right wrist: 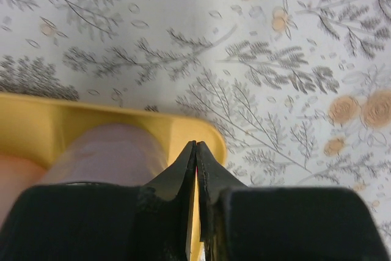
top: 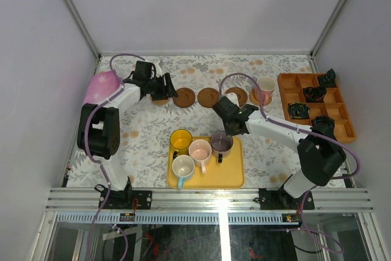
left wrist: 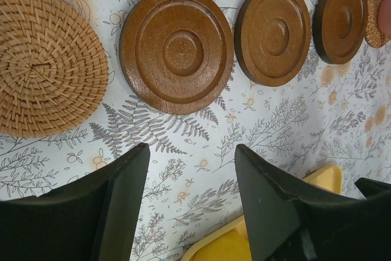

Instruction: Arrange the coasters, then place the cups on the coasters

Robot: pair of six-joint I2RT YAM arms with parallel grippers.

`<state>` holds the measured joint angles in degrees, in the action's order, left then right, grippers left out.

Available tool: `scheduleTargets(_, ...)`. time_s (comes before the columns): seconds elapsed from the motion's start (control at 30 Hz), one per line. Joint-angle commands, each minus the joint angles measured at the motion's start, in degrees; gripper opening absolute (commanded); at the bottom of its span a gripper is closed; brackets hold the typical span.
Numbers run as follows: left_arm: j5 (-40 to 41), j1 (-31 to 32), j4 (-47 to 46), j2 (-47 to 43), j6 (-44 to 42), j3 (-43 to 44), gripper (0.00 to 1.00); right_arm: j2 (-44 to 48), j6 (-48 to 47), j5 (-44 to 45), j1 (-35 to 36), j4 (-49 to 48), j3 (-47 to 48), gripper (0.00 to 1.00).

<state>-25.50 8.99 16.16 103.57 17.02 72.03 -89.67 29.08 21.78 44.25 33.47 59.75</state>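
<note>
Five round coasters lie in a row at the back. The outer two are woven (left wrist: 46, 62) and three are brown wood (left wrist: 177, 50) (left wrist: 272, 33) (left wrist: 339, 19). A salmon pink cup (top: 266, 88) stands on the right woven coaster (left wrist: 380, 10). On the yellow tray (top: 232, 172) stand the amber cup (top: 181, 140), pale pink cup (top: 200, 150), purple cup (top: 221, 143) and white cup with a blue handle (top: 182, 166). My left gripper (left wrist: 192, 169) hangs open and empty above the left coasters. My right gripper (right wrist: 196, 145) is shut and empty, above the tray's corner beside the purple cup (right wrist: 110, 151).
An orange compartment tray (top: 342, 128) with small black parts (top: 315, 93) sits at the right edge. A pink patterned object (top: 101, 87) lies at the back left beside the left arm. White walls close in the flowered tablecloth on three sides.
</note>
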Motion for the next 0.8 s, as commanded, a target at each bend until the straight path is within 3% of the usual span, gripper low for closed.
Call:
scheduleTargets(0.0,0.07,0.32,-0.06,1.25,-0.58,2.09,0.58,-2.00,-4.69,-3.79,-0.58,-6.14,4.06,0.08)
scheduleTargets(0.17,0.10,0.34,-0.25,1.70,-0.54,2.18,0.58,-3.92,-6.74,-6.03,-0.66,-8.65,5.50,0.10)
scheduleTargets(0.27,0.07,0.27,-0.38,1.74,-0.51,2.09,0.58,-3.53,-5.96,-3.07,-0.69,-6.80,7.00,0.13)
scheduleTargets(0.33,0.07,0.32,-0.63,1.70,-0.51,1.91,0.58,-1.45,-4.59,-0.40,-0.73,-5.66,6.58,0.23)
scheduleTargets(0.43,-0.11,0.37,-0.87,1.78,-0.57,1.83,0.58,3.73,-1.80,4.40,-0.67,-3.12,4.98,0.46)
scheduleTargets(0.57,-0.56,0.36,-0.96,2.16,-0.49,2.23,0.58,11.70,0.73,8.97,-0.71,-0.84,1.96,0.96)
scheduleTargets(0.6,-0.62,0.33,-0.91,2.23,-0.49,2.31,0.59,12.80,1.26,8.56,-0.71,0.16,1.56,1.00)
scheduleTargets(0.77,-0.47,0.32,-0.86,1.87,-0.70,2.58,0.59,16.01,6.12,0.45,-0.27,5.61,-1.46,0.99)
